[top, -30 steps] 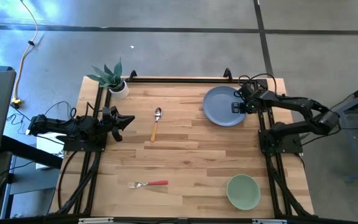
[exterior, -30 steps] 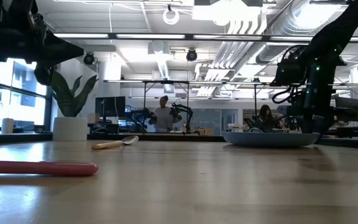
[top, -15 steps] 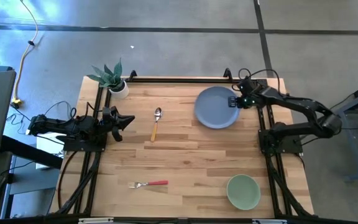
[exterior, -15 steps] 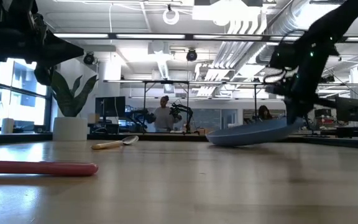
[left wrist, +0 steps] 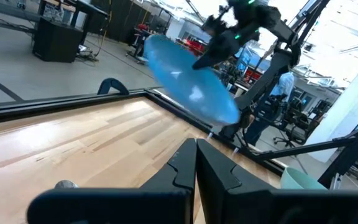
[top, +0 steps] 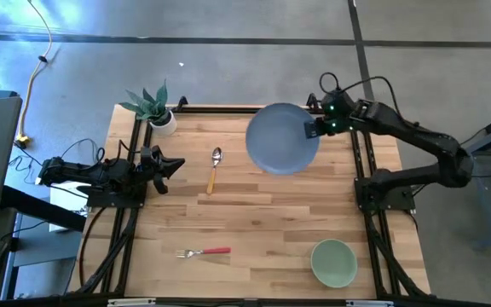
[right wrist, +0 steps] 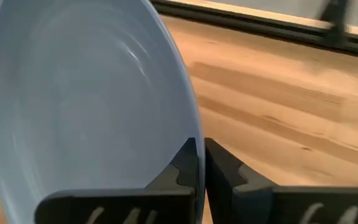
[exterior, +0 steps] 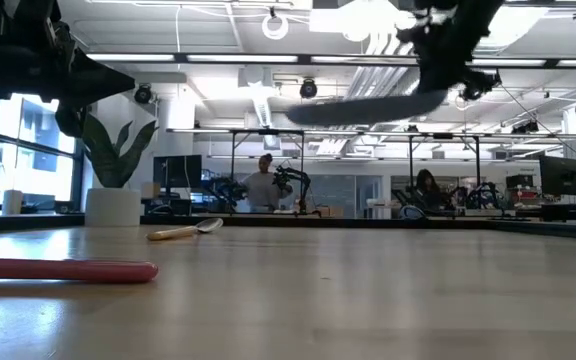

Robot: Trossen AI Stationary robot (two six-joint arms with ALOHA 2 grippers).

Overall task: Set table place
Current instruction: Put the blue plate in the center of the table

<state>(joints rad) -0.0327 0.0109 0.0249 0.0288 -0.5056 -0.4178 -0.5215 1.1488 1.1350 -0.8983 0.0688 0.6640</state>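
Plate [top: 281,138], pale blue, hangs clear of the table [top: 254,222] over its far right part, pinched at its right rim by the right tool [top: 312,130]. In the low view the plate [exterior: 366,108] rides high and tilted, with open air beneath. Judged rigid and smooth, likely ceramic or hard plastic: stiff enough to hold by one edge, but a rim pinch leaves the whole disc levered out from the fingers, so it could rotate or slip, and a ceramic one would chip if dropped. The rim is the only practical hold, since the face is broad and offers nothing to close on. The right wrist view shows the two dark fingers drawn nearly together with the plate [right wrist: 86,99] edge between them.

Left tool [top: 170,164] waits at the left edge of the table, fingers pressed together on nothing, as the left wrist view shows.

Spoon [top: 215,167] lies left of the plate with its bowl toward the far edge. Fork [top: 201,252] with a red handle lies near the front. Green bowl [top: 333,262] sits at the front right corner. Potted plant [top: 153,108] stands at the far left corner.

Hard to make out: depth of the fingers' bite on the rim, the plate's material, and its underside. The low view cuts off the fork's tines and does not show the bowl.
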